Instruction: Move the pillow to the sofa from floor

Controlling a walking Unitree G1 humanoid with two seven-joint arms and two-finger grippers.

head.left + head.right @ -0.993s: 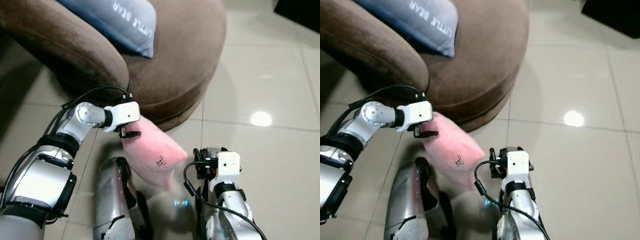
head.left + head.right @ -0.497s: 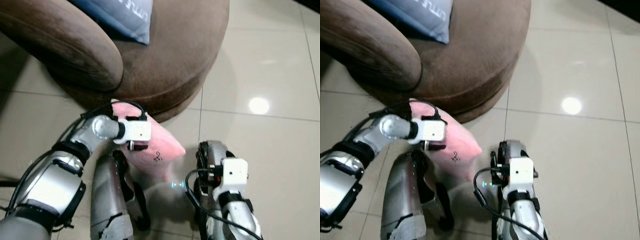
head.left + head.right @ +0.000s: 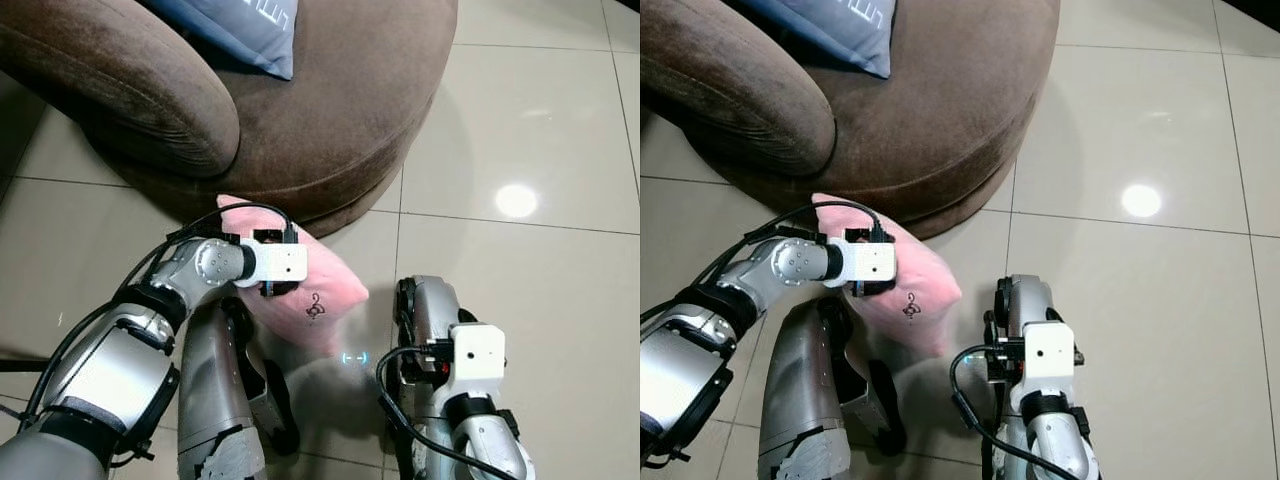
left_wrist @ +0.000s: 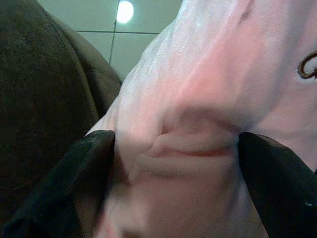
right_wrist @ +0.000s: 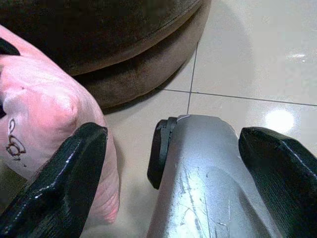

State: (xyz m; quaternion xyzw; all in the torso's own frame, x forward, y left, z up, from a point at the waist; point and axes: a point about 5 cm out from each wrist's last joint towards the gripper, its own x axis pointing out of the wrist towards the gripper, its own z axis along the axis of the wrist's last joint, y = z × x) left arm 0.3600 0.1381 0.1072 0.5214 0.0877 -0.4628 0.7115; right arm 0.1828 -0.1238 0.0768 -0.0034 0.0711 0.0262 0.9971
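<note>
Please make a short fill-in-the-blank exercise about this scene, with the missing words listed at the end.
1. The left claw is on the ____ pillow.
2. A blue pillow lies on the ____ sofa.
3. The right claw is ____ and holds nothing.
4. The floor is covered with pale ____.

Missing words: pink; brown; open; tiles
</note>
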